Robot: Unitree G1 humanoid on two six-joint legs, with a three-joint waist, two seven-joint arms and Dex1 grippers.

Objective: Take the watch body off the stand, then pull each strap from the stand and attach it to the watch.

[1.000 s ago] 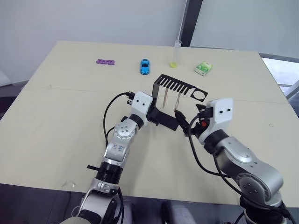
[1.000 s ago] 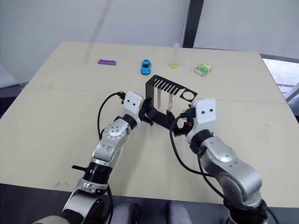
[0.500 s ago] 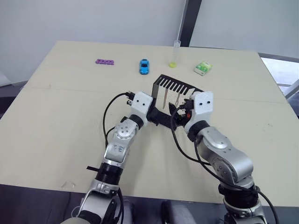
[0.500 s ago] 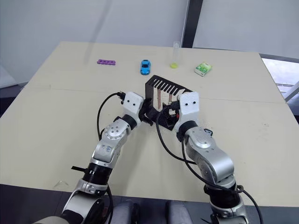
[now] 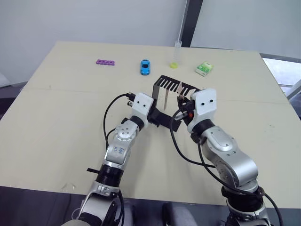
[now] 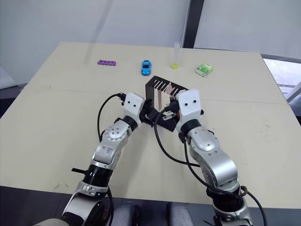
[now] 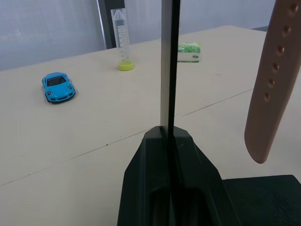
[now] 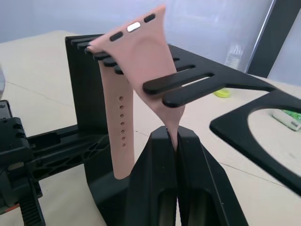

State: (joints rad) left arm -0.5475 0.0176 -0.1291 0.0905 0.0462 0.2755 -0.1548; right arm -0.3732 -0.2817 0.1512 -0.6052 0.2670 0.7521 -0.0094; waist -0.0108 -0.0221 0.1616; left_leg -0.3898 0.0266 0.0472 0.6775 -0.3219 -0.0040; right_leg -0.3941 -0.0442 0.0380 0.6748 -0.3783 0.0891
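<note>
Now your right gripper [image 8: 171, 141] pinches a strap [image 8: 146, 61] in the stand [image 8: 207, 80] slots (left gripper [image 7: 167, 141] clamps its upright).

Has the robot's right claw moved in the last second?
Yes. The right gripper has come in towards the stand and is shut on a strap.

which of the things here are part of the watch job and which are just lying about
Job: stand; strap pinched by right gripper; second strap hanging; left gripper clamping the stand.

Lying about: purple bar, toy car, tube, green packet.
</note>
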